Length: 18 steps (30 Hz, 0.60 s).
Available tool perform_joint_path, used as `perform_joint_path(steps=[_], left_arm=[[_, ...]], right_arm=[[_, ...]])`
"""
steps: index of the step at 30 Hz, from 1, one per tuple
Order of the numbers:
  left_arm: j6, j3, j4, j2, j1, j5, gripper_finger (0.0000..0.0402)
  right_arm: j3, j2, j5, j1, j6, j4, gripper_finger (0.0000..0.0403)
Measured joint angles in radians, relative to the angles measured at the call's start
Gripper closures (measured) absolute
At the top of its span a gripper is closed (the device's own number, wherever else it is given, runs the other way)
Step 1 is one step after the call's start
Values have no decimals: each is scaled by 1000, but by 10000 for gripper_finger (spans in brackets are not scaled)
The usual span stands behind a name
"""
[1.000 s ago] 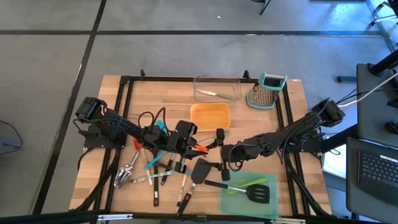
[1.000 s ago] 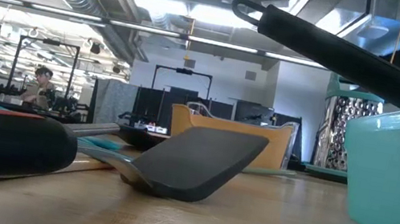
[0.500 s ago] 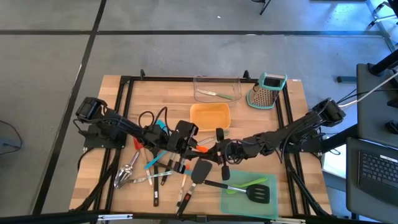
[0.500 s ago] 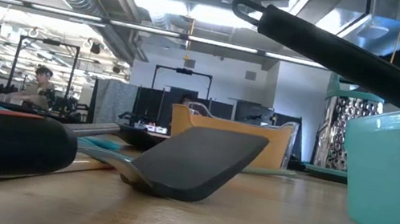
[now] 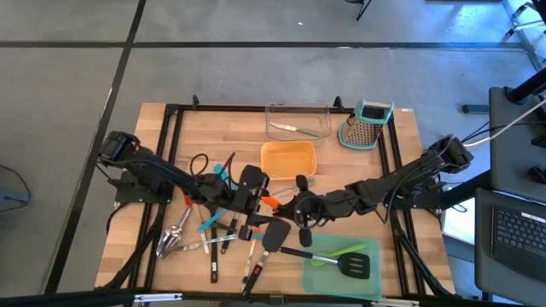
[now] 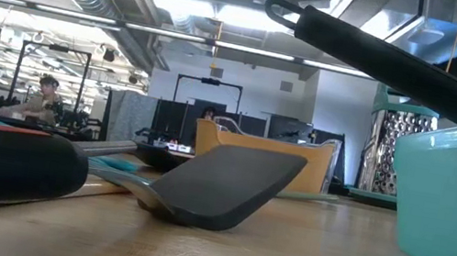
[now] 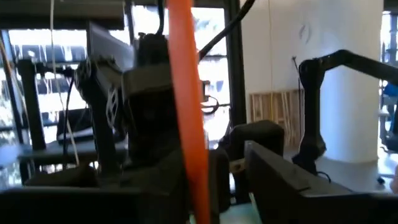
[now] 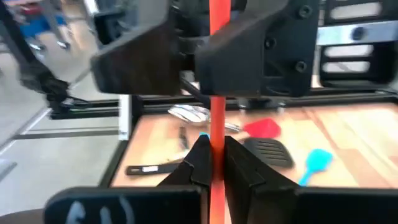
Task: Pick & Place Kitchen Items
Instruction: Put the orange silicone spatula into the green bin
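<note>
An orange long-handled utensil hangs in the air over the middle of the table, between my two grippers. My right gripper comes from the right and is shut on its handle. My left gripper faces it from the left. Its fingers stand open on either side of the same handle. Other kitchen items lie on the wood at the front left: a steel scoop, a teal tool, black-handled tools and a black spatula. My right gripper pinches the orange handle between its two fingers. The fingers come level from the table's right side and lie across the handle. The utensil stands about upright, lifted clear of the table. My left gripper: I cannot tell whether a finger touches the handle.
An orange tray and a clear tray holding a knife stand behind the grippers. The steel grater is at the far right. A teal tray at the front right holds a black spatula and a green tool.
My right gripper has closed on the orange utensil at my left gripper. The utensil has stayed in the air over the table's middle.
</note>
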Motion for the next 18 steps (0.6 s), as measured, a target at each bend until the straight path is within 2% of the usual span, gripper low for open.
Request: perform_joint_path(steps=[4, 6, 8, 12, 15, 18], left_arm=[[-39, 0, -179, -87, -24, -32, 196], [-57, 0, -311, -150, -41, -79, 174], [-65, 0, -429, -206, -60, -176, 160], [-64, 0, -610, -274, -92, -447, 150], [-76, -1, -654, -283, -105, -567, 151], [-66, -2, -646, -283, -113, -582, 153]], right_arm=[[59, 0, 77, 21, 8, -147, 386], [109, -1, 87, 29, 39, -281, 386], [167, -4, 88, 43, 77, -415, 386], [270, -7, 84, 79, 191, -672, 386], [338, -7, -19, 107, 345, -863, 386], [352, -8, -165, 149, 520, -1009, 386]])
